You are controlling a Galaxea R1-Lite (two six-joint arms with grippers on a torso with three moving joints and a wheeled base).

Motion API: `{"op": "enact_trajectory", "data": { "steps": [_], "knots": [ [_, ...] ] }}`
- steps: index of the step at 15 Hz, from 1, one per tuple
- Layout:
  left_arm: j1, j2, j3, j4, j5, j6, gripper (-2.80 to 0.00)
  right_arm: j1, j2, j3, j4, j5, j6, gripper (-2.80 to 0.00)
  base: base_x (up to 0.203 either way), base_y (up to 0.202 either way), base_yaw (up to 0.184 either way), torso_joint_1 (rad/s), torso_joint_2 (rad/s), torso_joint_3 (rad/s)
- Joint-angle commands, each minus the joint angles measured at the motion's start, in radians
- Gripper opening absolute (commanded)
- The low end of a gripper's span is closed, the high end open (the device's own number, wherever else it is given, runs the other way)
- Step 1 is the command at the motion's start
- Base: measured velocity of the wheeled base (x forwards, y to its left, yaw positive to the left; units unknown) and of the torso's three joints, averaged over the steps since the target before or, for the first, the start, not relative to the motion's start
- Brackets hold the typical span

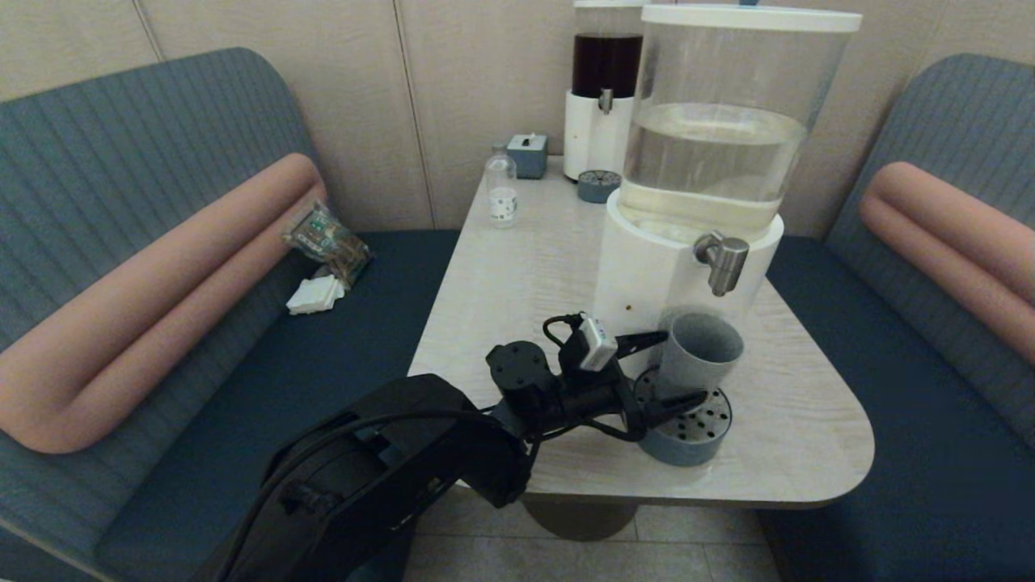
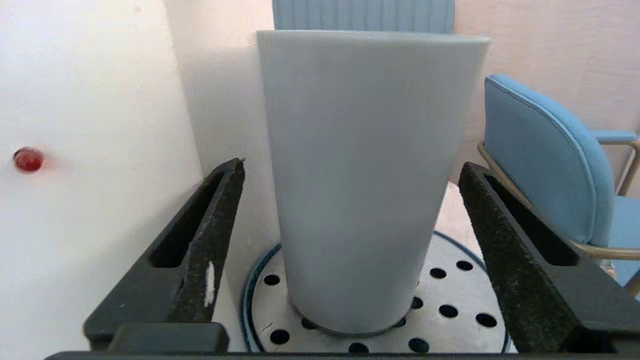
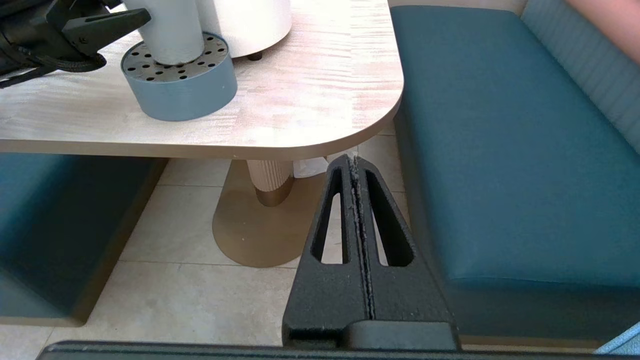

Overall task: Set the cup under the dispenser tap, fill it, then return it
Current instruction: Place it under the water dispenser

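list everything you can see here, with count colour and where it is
cup: 1, grey-blue, upright on the drip tray, below the tap
dispenser tap: 1, brushed steel, front of the large dispenser
large dispenser: 1, clear tank, pale liquid, white base, near right of the table
drip tray: 1, blue-grey, perforated top, near table edge
small dispenser: 1, dark liquid, white base, far end
second tray: 1, blue-grey, before the small dispenser
bottle: 1, clear, white label, far left of table
box: 1, grey-blue, far end
table: 1, pale wood
snack packet: 1, left bench
left gripper: open, fingers either side of the cup, apart from it
right gripper: shut, parked above table height
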Motion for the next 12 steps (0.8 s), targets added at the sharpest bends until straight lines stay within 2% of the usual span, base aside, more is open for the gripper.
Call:
{"op": "enact_trajectory", "data": {
  "steps": [1, 6, 12],
  "knots": [
    [0.0, -0.009, 0.007, -0.009, 0.004, -0.001, 0.0, 0.0, -0.001, 0.002, -0.001, 0.0, 0.0, -2.8, 0.0, 0.0, 0.0, 0.0, 0.0, 0.0],
    [0.001, -0.039, 0.049, -0.009, 0.01, -0.001, 0.0, 0.001, -0.001, 0.002, -0.001, 0.0, 0.0, -2.8, 0.0, 0.0, 0.0, 0.0, 0.0, 0.0],
    [0.001, -0.164, 0.276, -0.009, 0.011, 0.001, 0.0, 0.0, -0.001, 0.0, 0.0, 0.0, 0.0, -2.8, 0.0, 0.0, 0.0, 0.0, 0.0, 0.0]
  ]
}}
